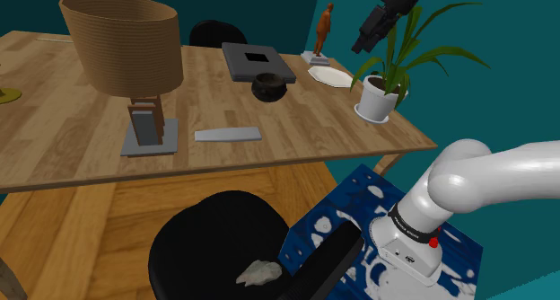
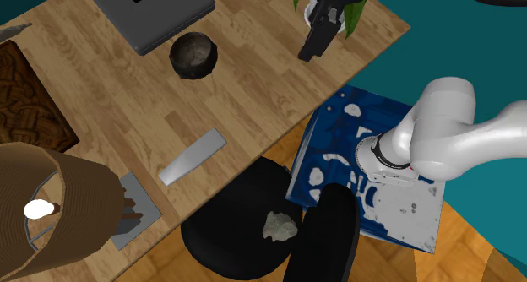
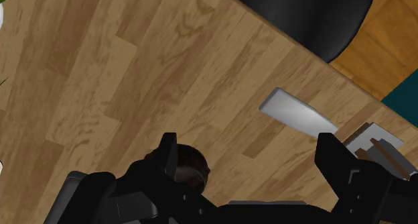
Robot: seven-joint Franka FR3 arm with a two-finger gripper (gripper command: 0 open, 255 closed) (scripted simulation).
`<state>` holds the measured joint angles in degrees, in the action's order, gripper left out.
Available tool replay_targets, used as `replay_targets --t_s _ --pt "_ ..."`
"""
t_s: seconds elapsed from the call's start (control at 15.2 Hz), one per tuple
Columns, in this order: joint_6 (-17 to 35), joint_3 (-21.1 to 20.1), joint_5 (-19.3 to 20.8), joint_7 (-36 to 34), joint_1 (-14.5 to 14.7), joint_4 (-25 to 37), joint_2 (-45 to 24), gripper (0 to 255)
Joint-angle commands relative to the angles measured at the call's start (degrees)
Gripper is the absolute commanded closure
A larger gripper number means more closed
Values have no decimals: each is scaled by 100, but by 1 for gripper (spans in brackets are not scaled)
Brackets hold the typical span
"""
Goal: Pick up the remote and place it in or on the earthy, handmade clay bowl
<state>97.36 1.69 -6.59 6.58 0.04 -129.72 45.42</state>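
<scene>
In the shoulder view we see the remote [image 1: 228,134] lying flat on the wooden table [image 1: 72,136], a pale grey bar with its long axis running across the picture, parallel to the table's near edge; it sits between the lamp [image 1: 121,47] base and the dark bowl [image 1: 268,85], apart from both. The gripper [image 1: 362,45] hangs high above the table's far right corner, over the plant [image 1: 381,96], touching nothing. In the second exterior view the remote [image 2: 193,156] lies on a diagonal, its lower end toward the lamp base; the bowl [image 2: 193,55] stands well apart from it. The gripper [image 2: 311,49] is near the plant pot, well apart from the remote. In the wrist view the gripper [image 3: 248,141] is spread wide with nothing between its fingers [image 3: 335,159] but bare table [image 3: 134,68] far below. The remote [image 3: 298,113] lies slantwise beyond the one finger, and the bowl [image 3: 191,169] peeks out beside the other.
</scene>
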Motion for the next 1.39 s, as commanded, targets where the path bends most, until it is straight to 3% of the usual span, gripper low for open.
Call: replay_targets --t_s 0.0,0.66,1.32 --pt "0 0 0 0 0 0 0 0" --pt "1142 -222 47 1066 587 303 -1827 0" --pt "1926 -580 250 1951 1037 1027 -3715 0"
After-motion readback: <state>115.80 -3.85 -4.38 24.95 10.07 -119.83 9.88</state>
